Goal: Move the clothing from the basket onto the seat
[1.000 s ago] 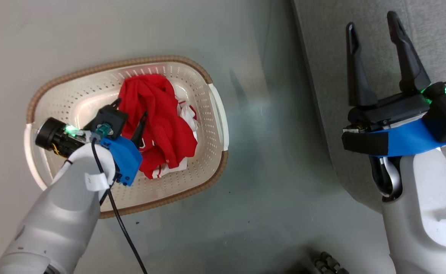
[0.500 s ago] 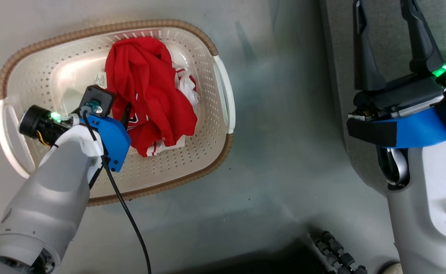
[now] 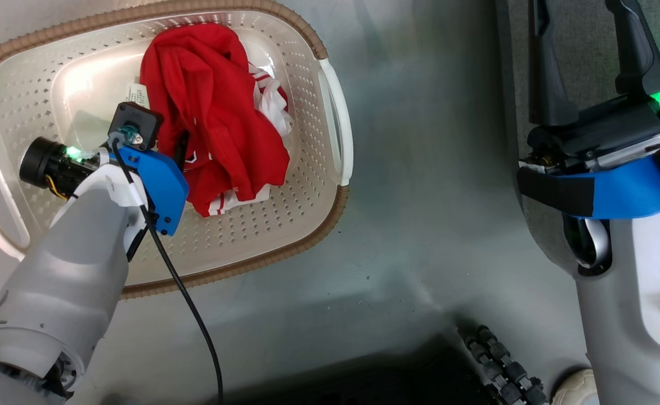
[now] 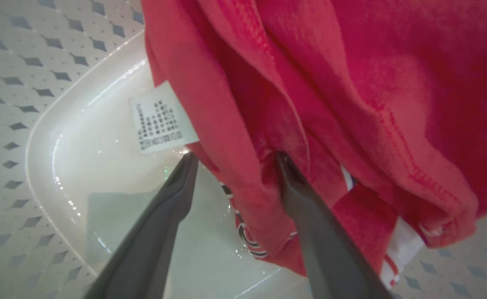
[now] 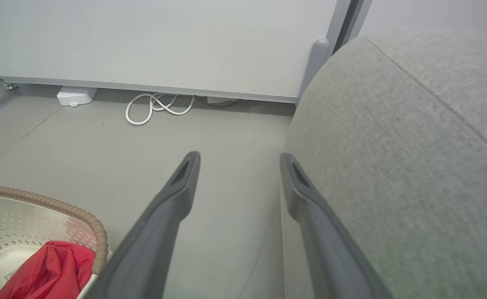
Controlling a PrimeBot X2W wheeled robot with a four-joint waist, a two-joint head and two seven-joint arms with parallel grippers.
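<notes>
Head view: red clothing (image 3: 211, 112) lies heaped in the basket (image 3: 330, 112) on the floor, with the left gripper (image 3: 166, 143) among it.

Left wrist view: wide-open jaws straddle a soft, probably light fold without pinching it. That bunched fold looks easiest to grab.

Right wrist view: the right gripper (image 5: 239, 155) is open and empty beside the seat (image 5: 392, 145).

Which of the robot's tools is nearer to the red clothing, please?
Left. The left tool sits in the basket, open around a fold of the red clothing; the right tool hangs open by the seat.
</notes>
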